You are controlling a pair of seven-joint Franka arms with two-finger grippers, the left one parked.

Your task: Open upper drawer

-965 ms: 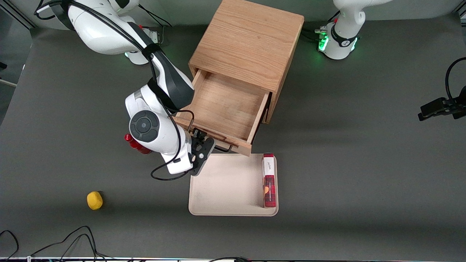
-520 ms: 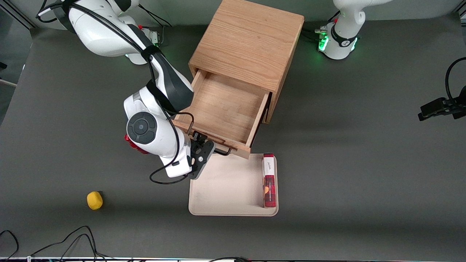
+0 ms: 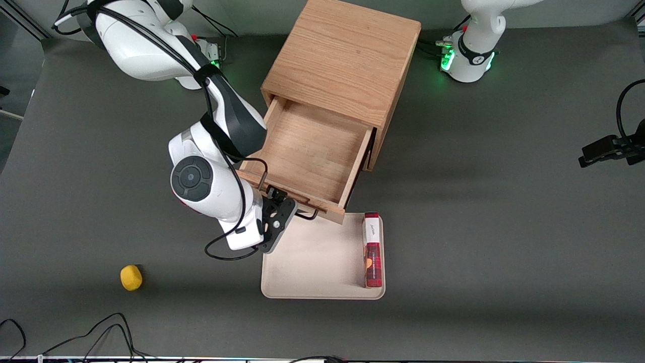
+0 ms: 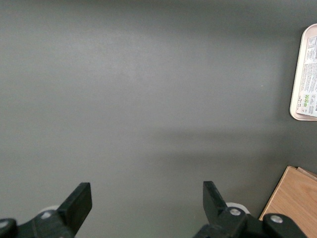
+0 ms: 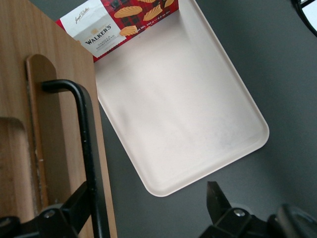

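Observation:
The upper drawer [image 3: 307, 151] of the oak cabinet [image 3: 342, 55] stands pulled well out, its plain wood inside bare. Its thin black wire handle [image 3: 307, 215] runs along the drawer front, above the tray's edge. My right gripper [image 3: 283, 202] is at the handle's end toward the working arm. In the right wrist view the gripper [image 5: 148, 194] is open wide. The handle [image 5: 84, 134] passes just inside one of its fingers [image 5: 79, 203], against the drawer front [image 5: 29, 99]. The bottom drawer is hidden under the upper one.
A beige tray [image 3: 317, 257] lies on the table in front of the drawer, also in the right wrist view [image 5: 183, 99]. A red cookie box [image 3: 373, 249] stands on its edge toward the parked arm. A yellow object [image 3: 131, 278] lies toward the working arm's end.
The drawer has slid a little farther out toward the front camera, and my gripper and wrist have moved the same way with the handle.

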